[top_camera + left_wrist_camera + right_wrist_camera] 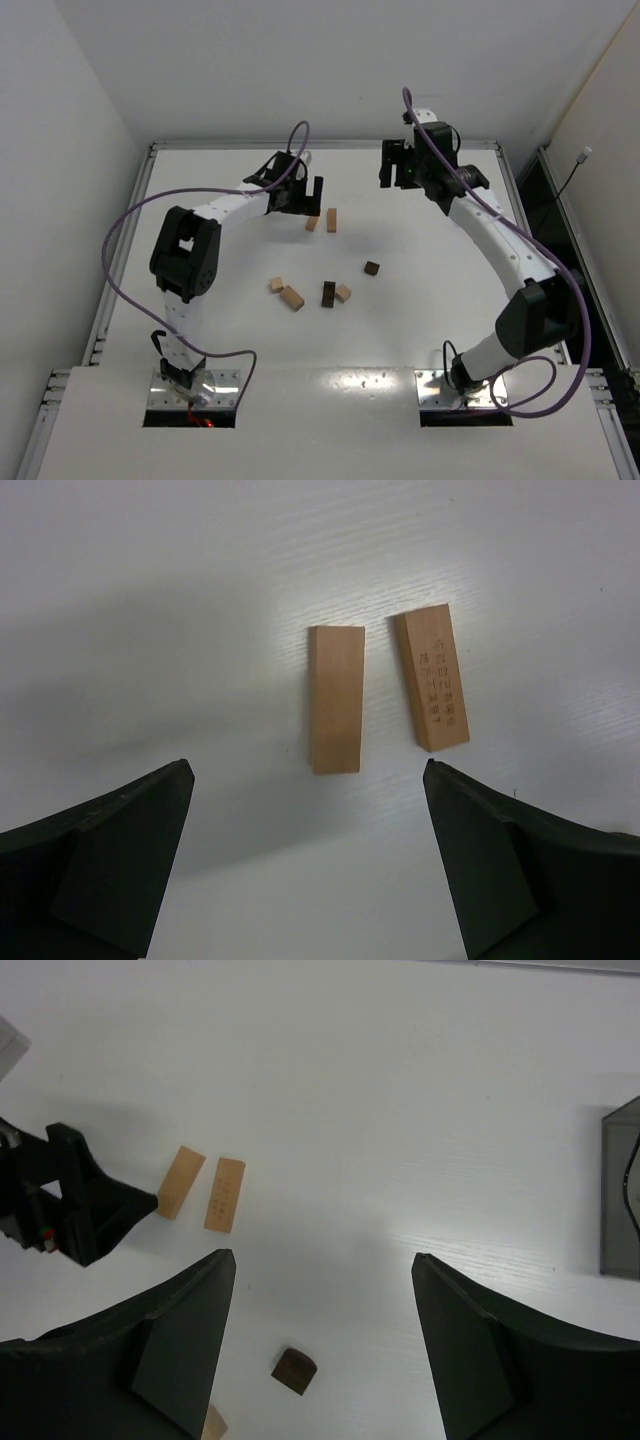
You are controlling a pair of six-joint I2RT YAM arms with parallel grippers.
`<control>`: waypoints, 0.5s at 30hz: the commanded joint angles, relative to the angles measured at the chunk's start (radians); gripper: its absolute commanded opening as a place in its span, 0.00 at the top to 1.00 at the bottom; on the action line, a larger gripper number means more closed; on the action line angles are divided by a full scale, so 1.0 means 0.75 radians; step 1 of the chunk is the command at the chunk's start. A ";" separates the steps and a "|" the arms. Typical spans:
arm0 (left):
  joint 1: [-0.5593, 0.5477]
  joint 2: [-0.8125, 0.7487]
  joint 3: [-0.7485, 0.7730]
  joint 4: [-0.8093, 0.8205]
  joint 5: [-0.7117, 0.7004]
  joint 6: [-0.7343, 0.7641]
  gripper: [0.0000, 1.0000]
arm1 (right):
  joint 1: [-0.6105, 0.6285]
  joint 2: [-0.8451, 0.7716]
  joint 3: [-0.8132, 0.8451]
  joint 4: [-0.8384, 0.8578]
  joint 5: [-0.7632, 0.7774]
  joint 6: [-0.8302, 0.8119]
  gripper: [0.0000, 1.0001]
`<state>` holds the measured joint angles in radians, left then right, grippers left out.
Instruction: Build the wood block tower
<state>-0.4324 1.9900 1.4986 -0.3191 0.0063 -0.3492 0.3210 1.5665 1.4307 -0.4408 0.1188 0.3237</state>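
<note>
R wrist view: light tan wooden block [213,1426] just beside left finger of right gripper [322,1256], cut by btm edge, partly behind finger; shape can't tell. Translucent grey plastic bin [622,1188], far right of it, runs off frame. L wrist view: engraved marks [441,675] on tan oblong wooden block [430,680], ahead-right of left gripper [306,764], too small to read.

Tan and dark wood blocks [292,297] lie scattered.

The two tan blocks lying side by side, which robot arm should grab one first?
The left arm, probably. The left claw, open, hangs right above the plain tan block and the printed tan block. The right claw, open too, sits farther away from them.
</note>
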 commanded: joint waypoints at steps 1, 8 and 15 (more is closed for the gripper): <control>-0.025 0.093 0.149 -0.055 0.065 0.014 0.00 | -0.029 -0.025 -0.079 0.009 -0.042 -0.086 0.31; -0.064 0.171 0.209 -0.055 0.079 -0.042 0.00 | -0.082 -0.027 -0.095 -0.034 -0.085 -0.072 0.31; -0.119 0.214 0.233 -0.055 0.088 -0.066 0.00 | -0.095 -0.015 -0.095 -0.034 -0.111 -0.047 0.31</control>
<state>-0.4919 2.1338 1.6260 -0.3687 0.0681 -0.3775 0.2581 1.5532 1.3560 -0.4816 0.0620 0.2840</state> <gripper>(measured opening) 0.996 0.685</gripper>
